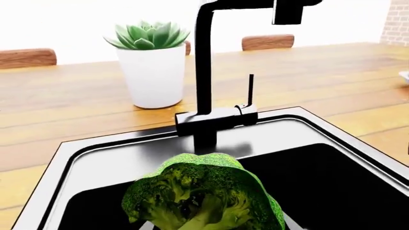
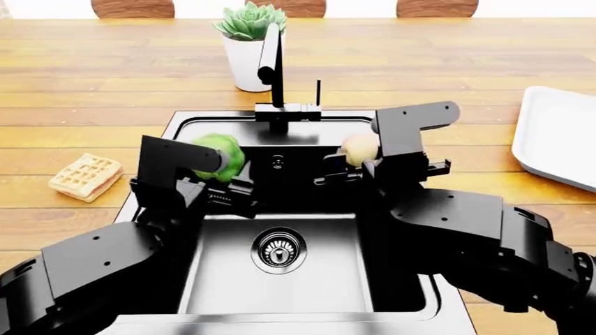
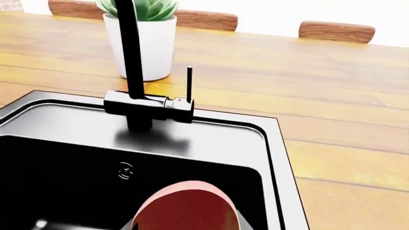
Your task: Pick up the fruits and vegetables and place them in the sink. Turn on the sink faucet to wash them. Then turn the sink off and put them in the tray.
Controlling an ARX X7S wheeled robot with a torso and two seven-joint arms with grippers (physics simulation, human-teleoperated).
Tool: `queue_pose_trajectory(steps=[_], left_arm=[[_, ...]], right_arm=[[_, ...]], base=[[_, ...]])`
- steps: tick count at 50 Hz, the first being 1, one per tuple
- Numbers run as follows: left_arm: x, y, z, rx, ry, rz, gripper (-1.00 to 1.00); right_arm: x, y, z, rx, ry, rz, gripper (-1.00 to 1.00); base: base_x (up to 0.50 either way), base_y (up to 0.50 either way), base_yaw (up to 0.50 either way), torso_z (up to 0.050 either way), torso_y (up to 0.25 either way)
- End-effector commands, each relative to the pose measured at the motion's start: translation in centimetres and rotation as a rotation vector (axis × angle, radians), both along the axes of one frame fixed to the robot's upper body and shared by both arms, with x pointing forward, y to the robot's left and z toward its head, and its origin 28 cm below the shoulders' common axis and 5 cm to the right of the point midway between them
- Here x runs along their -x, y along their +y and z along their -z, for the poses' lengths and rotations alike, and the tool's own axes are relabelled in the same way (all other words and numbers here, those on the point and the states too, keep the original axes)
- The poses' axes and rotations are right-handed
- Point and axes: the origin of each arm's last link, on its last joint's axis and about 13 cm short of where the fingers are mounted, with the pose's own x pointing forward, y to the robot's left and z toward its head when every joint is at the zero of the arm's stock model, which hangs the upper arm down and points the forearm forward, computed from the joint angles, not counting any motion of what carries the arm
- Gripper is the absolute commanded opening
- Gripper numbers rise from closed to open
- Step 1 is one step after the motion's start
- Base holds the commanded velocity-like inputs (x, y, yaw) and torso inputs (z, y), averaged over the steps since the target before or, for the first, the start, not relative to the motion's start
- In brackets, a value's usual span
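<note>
My left gripper is shut on the green broccoli, holding it over the sink at the basin's back left. In the left wrist view the broccoli fills the space between the jaws, above the black basin. My right gripper is shut on the apple over the basin's back right; the apple looks red and pink-edged in the right wrist view. The black faucet stands behind the basin between both grippers, its slim lever upright. The white tray lies at the far right.
A white plant pot with a succulent stands just behind the faucet. A golden waffle lies on the wooden counter left of the sink. The round steel drain sits in the basin floor. Chair backs line the far edge.
</note>
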Motion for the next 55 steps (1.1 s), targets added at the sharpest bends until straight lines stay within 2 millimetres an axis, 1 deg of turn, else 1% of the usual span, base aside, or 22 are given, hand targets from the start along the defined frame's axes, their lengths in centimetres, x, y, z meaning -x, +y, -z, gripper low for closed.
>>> queue_pose_trajectory(steps=[1,7,18,48,55], left_arm=[[0.2,0.1,-0.6,0.028,-0.017,-0.009,-1.0],[0.2,0.1,-0.6,0.026,-0.017,-0.01,-1.0],[0.9,-0.4,-1.1,0.018,-0.045,0.012,-1.0],[1.0,-0.9,-0.9,0.003,-0.044,0.045,-1.0],[1.1,-0.9,-1.2,0.005,-0.049,0.044,-1.0]], right_arm=[[0.0,-0.1,-0.2,0.004,-0.021,-0.001,-1.0],[0.0,-0.1,-0.1,0.0,-0.024,-0.002,-1.0],[0.4,-0.4,-0.6,-0.014,-0.042,0.016,-1.0],[0.6,-0.6,-0.6,-0.022,-0.054,0.021,-1.0],[0.7,-0.6,-0.7,-0.021,-0.057,0.022,-1.0]], base=[[0.0,0.0,0.0,0.0,0.25],[0.0,0.0,0.0,0.0,0.25],[0.0,0.0,0.0,0.0,0.004],[0.0,-0.5,0.0,0.0,0.0],[0.0,-0.5,0.0,0.0,0.0]])
